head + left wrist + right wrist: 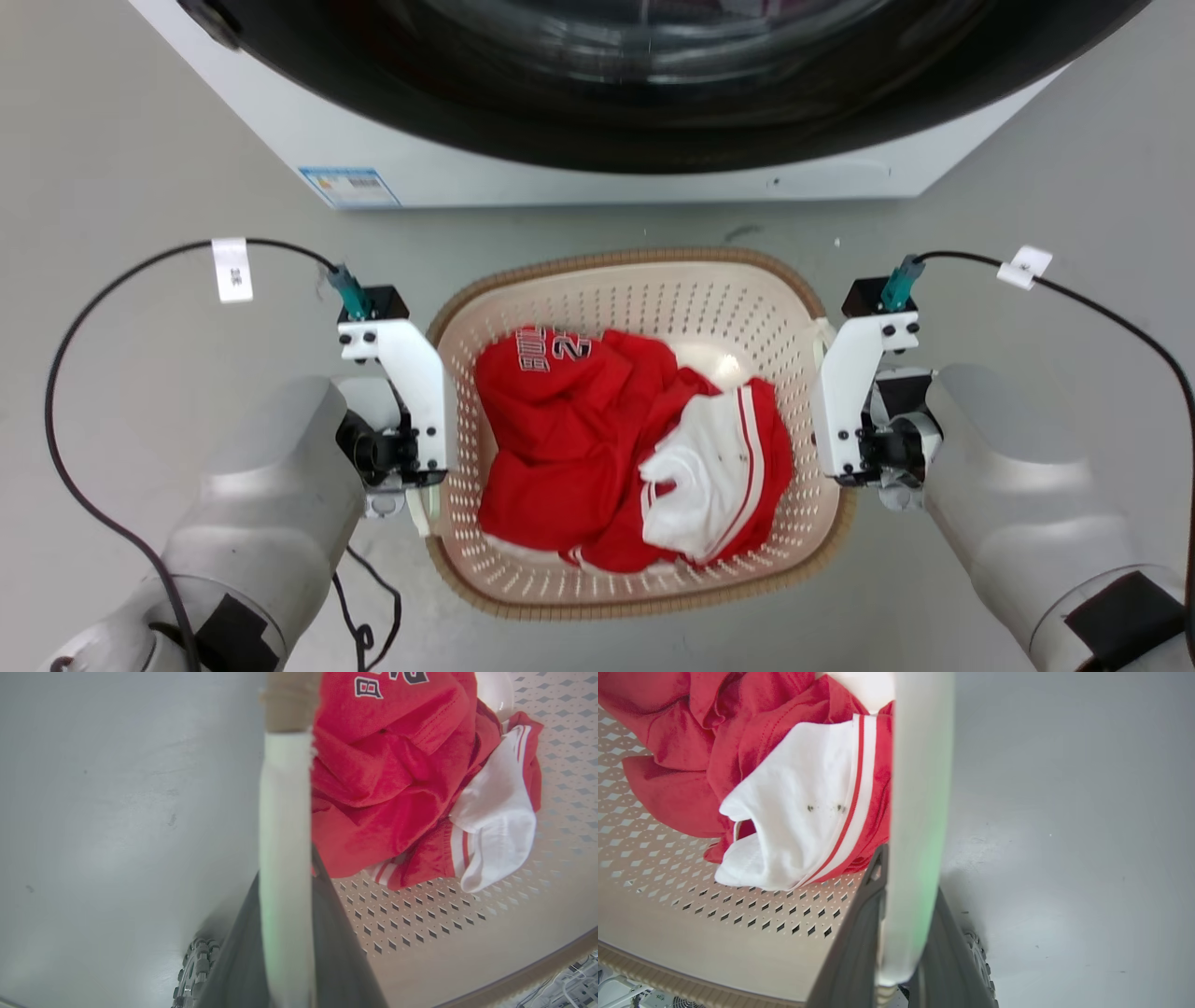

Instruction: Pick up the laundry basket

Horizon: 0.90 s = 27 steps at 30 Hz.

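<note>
I find bare floor open left and right of the basket; the washer walls off the far side; clothes crowd its inside.

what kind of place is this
Probably a laundry area: a front-loading washer with a round dark door stands on a plain grey floor, and a basket of red and white clothes is just in front of it.

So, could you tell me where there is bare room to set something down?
Bare floor lies beyond the left arm and beyond the right arm, plus a narrow strip between washing machine and laundry basket. The clothes crowd the basket's middle.
</note>
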### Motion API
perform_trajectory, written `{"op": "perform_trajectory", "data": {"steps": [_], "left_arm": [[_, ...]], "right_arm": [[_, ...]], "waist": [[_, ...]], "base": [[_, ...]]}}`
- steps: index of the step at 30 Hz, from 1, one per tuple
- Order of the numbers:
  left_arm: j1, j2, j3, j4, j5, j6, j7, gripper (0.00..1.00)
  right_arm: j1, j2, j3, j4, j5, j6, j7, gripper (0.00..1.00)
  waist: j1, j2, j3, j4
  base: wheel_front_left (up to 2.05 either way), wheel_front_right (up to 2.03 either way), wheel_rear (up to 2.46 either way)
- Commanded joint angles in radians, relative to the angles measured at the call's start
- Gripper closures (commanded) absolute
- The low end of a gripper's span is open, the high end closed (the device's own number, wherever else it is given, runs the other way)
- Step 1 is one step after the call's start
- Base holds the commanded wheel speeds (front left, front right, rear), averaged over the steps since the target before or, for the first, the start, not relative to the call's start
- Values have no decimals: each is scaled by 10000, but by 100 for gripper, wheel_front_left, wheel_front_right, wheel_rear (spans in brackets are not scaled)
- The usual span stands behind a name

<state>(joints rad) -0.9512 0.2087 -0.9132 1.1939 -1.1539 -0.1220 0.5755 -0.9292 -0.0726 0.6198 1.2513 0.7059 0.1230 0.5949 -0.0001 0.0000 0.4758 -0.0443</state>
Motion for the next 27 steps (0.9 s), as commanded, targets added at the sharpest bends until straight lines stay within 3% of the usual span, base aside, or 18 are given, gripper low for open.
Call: {"op": "perform_trajectory", "data": {"steps": [1, 27], "left_arm": [[147, -503, -31, -177, -130, -147, 115, 100], [1445, -907, -197, 316, -1002, -149, 1682, 100]], "right_arm": [[120, 406, 47, -237, 176, 139, 59, 100], [1367, 463, 895, -165, 1523, 141, 1810, 100]], "waist": [[1, 0, -611, 86], [1, 0, -3896, 162]], "base": [[0, 0, 0], [0, 0, 0]]}}
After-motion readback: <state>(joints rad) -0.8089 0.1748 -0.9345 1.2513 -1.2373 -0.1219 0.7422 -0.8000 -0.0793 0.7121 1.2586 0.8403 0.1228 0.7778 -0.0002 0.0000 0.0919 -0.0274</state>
